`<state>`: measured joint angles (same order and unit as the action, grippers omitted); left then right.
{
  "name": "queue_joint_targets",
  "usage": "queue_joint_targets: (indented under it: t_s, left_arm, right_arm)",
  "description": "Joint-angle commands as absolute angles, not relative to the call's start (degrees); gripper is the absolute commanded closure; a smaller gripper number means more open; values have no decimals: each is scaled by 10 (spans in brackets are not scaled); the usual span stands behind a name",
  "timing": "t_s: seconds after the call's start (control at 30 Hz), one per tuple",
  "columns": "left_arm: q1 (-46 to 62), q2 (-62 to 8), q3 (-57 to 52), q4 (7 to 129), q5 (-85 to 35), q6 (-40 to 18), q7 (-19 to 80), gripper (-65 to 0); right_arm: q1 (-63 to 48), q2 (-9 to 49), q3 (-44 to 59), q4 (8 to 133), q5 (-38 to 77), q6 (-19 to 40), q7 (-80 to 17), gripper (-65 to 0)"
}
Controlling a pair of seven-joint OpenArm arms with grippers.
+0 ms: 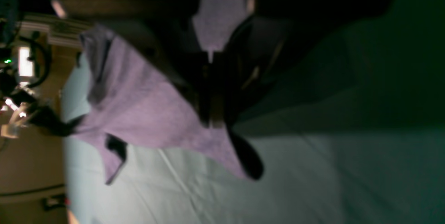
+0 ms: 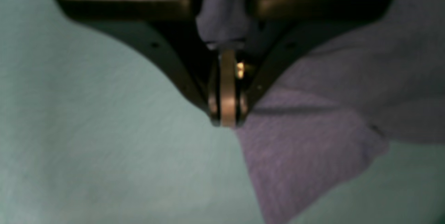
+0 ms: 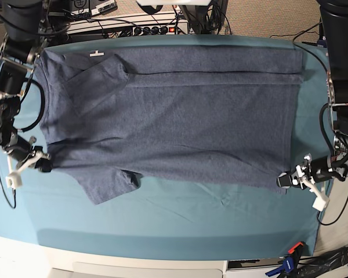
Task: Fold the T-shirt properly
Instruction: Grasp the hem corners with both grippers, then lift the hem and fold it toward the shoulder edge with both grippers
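Note:
The blue-grey T-shirt (image 3: pixel 180 121) lies spread flat on the teal table cloth (image 3: pixel 191 226), neck end at the left and hem at the right. Its far long edge is folded over along a straight crease, and one sleeve (image 3: pixel 107 185) sticks out toward the front. My left gripper (image 3: pixel 286 181) is shut on the near hem corner. In the left wrist view the T-shirt (image 1: pixel 139 109) trails away from the closed left gripper (image 1: pixel 212 123). My right gripper (image 3: pixel 45 165) is shut on the shirt's near shoulder edge. The right wrist view shows the right gripper (image 2: pixel 227 121) pinched on the T-shirt (image 2: pixel 313 147).
A power strip and cables (image 3: pixel 139 26) run along the back of the table. A white tag (image 3: pixel 95 54) shows at the shirt's far left corner. Clamps (image 3: pixel 290 260) hang at the front right corner. The table's front edge (image 3: pixel 133 255) lies below a bare strip of cloth.

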<state>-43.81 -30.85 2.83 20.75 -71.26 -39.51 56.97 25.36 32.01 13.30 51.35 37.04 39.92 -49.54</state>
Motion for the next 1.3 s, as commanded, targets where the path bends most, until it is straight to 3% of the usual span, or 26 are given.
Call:
queue_joint_targets:
  t_s: [0.0, 0.27, 0.53, 0.8, 1.03, 1.27]
  left_arm:
    - [-455, -321, 26, 216, -740, -400, 575, 0]
    - [-430, -366, 26, 216, -850, -400, 635, 0]
    - [-387, -415, 26, 216, -850, -400, 663, 0]
    - [-343, -421, 26, 219, -850, -400, 675, 0]
    - [-342, -421, 26, 245, -850, -400, 675, 0]
    - [-337, -425, 26, 325, -850, -400, 733, 0]
  right_arm:
    - [256, 333, 136, 532, 385, 400, -490, 0]
    - [165, 333, 136, 625, 397, 400, -506, 0]
    - [95, 333, 136, 731, 414, 400, -529, 0]
    - [57, 333, 143, 780, 416, 400, -538, 0]
    - [54, 336, 268, 785, 416, 400, -540, 0]
    - [54, 400, 355, 785, 416, 400, -544, 0]
